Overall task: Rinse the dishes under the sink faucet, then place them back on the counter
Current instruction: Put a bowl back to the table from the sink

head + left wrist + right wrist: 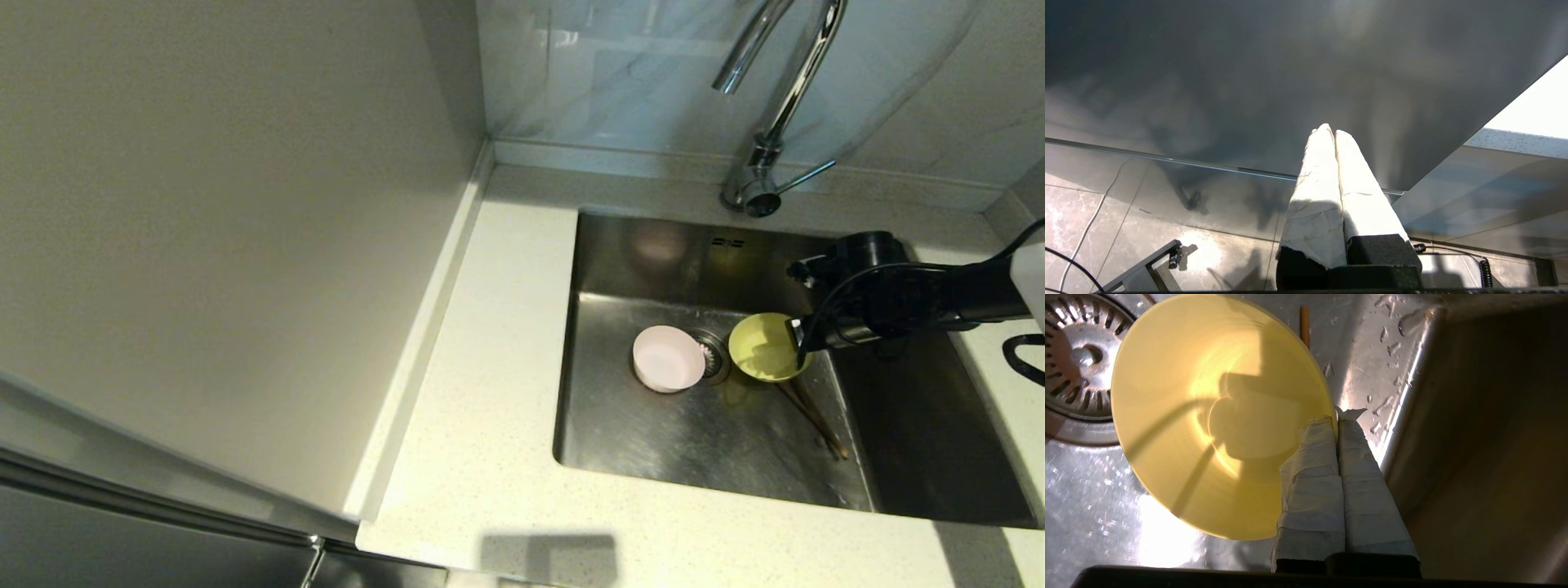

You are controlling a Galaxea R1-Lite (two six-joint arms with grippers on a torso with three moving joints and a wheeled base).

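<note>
**So, yellow bowl getting pinched by its rim in the sink**

Right gripper [1336, 420] is reaching into the sink [653, 441] from the right side, fingers squeezed together on the rim of the yellow bowl [766, 348], one finger inside and one outside. That bowl is sitting tilted just right of the drain [713, 356]. Pink bowl [668, 358] is lying just left of the drain. Chopsticks [813, 418] are resting on the sink floor, poking out from under the yellow bowl. Faucet [771, 122] is standing behind the sink on the counter [490, 392]. Left gripper [1333, 132] is hanging parked off to the side, fingers pressed together, gripping nothing.

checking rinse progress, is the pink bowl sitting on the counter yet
No, the pink bowl lies inside the sink beside the drain, not on the counter.
</note>
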